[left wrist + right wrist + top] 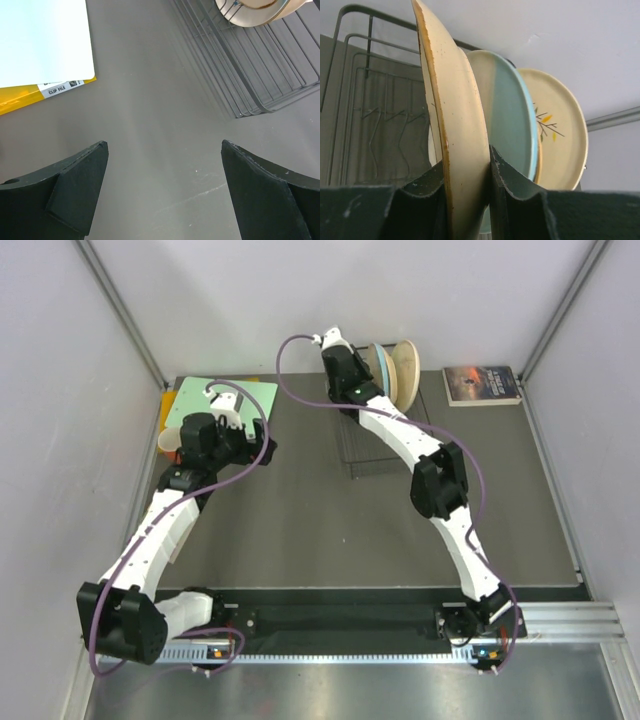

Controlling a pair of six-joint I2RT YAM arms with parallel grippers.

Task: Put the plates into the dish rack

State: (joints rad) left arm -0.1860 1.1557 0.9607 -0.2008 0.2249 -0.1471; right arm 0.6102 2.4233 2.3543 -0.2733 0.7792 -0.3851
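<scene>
four plates show: one plain cream plate [455, 125], one light blue and white plate [512, 125], one tan-rimmed plate, one leaf-patterned plate [557, 125]. there is one black wire dish rack [375, 455], one book [481, 385], one green folder [245, 395], one yellow folder [20, 97], and two robot arms, the left arm [160, 530] and the right arm [440, 490].

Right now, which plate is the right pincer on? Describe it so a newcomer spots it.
Find the black wire dish rack at the far middle of the table; plates stand on edge at its far end. The one clamped in the right pincer is the cream plate with the brown rim, beside the light blue plate, which separates it from the leaf-patterned plate.
</scene>
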